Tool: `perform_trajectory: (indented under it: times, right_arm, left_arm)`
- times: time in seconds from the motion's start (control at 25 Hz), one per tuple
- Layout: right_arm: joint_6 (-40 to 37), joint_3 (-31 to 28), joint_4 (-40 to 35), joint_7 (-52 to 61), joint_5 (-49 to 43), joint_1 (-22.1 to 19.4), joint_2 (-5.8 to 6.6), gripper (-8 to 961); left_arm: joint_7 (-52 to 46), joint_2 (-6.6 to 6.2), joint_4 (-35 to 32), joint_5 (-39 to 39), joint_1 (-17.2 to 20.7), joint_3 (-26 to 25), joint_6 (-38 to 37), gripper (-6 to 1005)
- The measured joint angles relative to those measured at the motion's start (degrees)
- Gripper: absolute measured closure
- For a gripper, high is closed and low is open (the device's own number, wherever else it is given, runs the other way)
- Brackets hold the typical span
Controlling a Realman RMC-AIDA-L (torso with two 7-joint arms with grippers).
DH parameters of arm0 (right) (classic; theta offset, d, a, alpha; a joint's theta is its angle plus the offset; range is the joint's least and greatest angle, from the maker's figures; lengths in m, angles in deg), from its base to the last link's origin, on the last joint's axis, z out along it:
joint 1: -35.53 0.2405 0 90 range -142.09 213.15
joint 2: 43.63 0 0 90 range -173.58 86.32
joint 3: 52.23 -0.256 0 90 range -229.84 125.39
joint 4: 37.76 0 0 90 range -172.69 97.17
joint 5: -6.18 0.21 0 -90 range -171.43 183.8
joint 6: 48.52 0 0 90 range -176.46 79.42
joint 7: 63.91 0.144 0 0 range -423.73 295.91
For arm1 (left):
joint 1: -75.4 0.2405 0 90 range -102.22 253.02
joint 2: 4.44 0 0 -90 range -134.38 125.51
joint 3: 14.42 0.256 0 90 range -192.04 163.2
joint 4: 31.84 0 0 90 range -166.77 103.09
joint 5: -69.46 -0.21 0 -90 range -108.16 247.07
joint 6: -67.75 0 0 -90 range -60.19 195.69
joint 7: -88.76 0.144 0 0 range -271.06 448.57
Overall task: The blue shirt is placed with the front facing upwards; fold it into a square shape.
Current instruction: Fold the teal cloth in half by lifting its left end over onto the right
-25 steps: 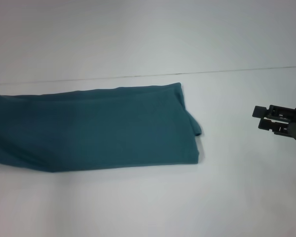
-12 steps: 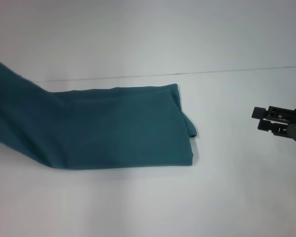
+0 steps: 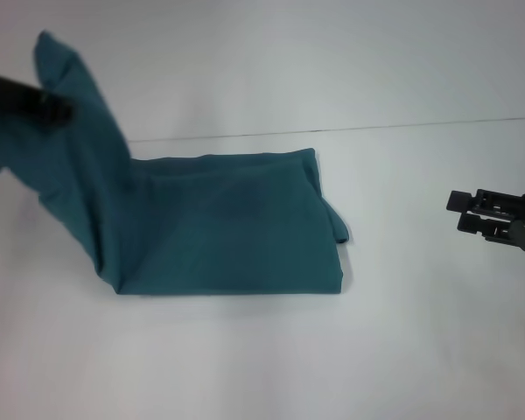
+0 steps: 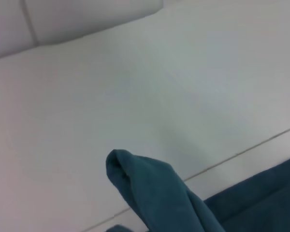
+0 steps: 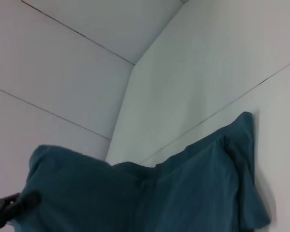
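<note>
The blue shirt lies on the white table as a long folded strip with no lettering showing. Its left end is raised off the table and hangs from my left gripper, which is shut on the cloth near the top left of the head view. That gripper appears again as a dark tip at the edge of the raised cloth. The left wrist view shows a raised fold of the shirt and part of it lying on the table. My right gripper hovers open to the right of the shirt, well apart from it.
The white table carries nothing else. A thin dark seam runs across it behind the shirt. White wall panels stand beyond the table.
My left gripper has risen and moved right with the shirt's left end, so less cloth lies flat. The right arm has stayed in place.
</note>
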Motion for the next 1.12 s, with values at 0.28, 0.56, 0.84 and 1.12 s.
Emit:
perform_trajectory:
  times: [0.28,0.56,0.84,1.12]
  right_arm:
    - [0.11,0.00,0.00,0.00,0.00,0.00,-0.06,340]
    - [0.66,0.08,0.01,0.00,0.00,-0.01,-0.04,343]
    - [0.73,0.17,0.14,0.01,0.00,-0.04,-0.09,346]
    - [1.05,0.05,0.81,0.01,0.00,-0.27,0.11,349]
  left_arm:
    - [-2.15,0.26,-0.93,-0.05,-2.37,8.92,0.15,788]
    - [-3.76,0.31,3.43,-0.10,-5.48,15.80,2.48,789]
    - [-4.57,0.39,10.21,-0.14,-9.40,18.60,5.43,789]
    - [-5.57,0.45,16.41,-0.14,-11.99,21.72,8.59,790]
